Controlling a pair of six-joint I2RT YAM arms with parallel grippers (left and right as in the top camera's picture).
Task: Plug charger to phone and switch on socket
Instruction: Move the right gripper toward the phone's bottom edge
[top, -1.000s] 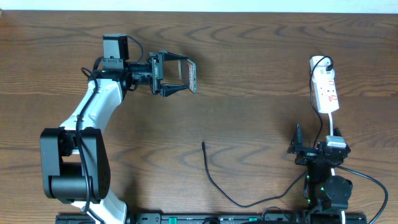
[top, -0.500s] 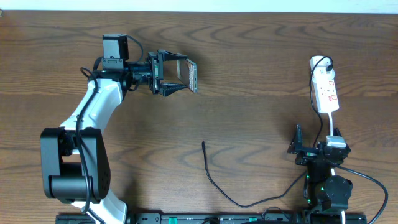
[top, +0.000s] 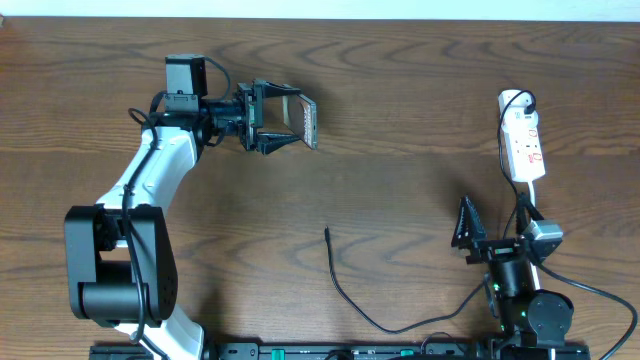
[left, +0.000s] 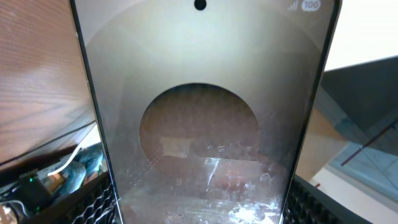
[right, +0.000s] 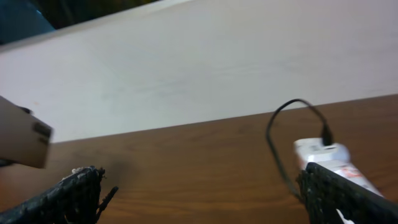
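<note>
Right arm on the move: since a second ago the right gripper (top: 465, 218) has swung a little toward the middle of the table (top: 400, 90) and tipped its fingers up; the left arm hasn't budged. Right jaws stand wide apart with nothing between them; in the right wrist view wood, wall and the socket with its black cable show beyond the fingers. Over on the left, the left gripper (top: 292, 121) is clamped on the phone (top: 308, 122), holding it edge-on at the far left-centre; its screen with the dark oval fills the left wrist view. The charger (top: 328, 235) lies loose on the wood; tip at mid-table, cable curling back toward the near edge, well apart from the phone. The socket (top: 524, 145) sits at the far right, black plug in its far end, just beyond the right arm.
</note>
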